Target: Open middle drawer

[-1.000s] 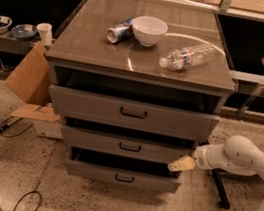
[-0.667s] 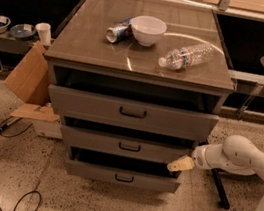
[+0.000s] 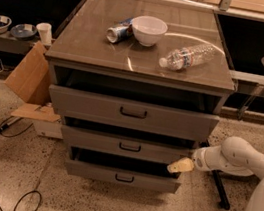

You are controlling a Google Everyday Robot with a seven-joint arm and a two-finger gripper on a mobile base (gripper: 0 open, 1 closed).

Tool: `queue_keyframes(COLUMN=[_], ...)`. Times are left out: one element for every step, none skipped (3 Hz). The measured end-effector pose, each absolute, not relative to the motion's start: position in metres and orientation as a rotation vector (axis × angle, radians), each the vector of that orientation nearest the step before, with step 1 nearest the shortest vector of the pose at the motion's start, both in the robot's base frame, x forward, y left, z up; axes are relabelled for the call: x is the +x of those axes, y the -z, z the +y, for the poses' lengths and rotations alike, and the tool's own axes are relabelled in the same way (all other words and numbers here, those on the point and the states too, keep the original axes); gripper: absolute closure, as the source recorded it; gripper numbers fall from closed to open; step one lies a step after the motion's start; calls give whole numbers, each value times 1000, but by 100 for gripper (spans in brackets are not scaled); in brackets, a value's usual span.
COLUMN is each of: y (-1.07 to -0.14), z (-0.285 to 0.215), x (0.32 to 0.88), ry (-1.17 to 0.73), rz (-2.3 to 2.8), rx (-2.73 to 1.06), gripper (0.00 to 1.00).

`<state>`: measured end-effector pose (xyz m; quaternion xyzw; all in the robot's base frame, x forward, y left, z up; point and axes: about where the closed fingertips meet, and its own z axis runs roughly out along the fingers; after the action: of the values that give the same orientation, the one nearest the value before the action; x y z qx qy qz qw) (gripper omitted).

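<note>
I have the end effector low on the right side, its pale tip at the lower right corner of the middle drawer, well to the right of that drawer's dark handle. It is open, but I cannot tell whether it touches the front panel. The middle drawer lies between the top drawer and the bottom drawer.

no legible text, no readable labels
</note>
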<state>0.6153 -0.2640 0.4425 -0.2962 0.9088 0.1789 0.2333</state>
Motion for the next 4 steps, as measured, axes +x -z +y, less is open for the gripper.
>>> queue_keyframes(y=[-428, -412, -403, -410], z=[-292, -320, -334, -330], x=[607, 597, 593, 596], ry=[-489, -500, -518, -542], rz=[2536, 2553, 2543, 2500], rx=[-717, -637, -588, -570], gripper=[0, 0, 0, 0])
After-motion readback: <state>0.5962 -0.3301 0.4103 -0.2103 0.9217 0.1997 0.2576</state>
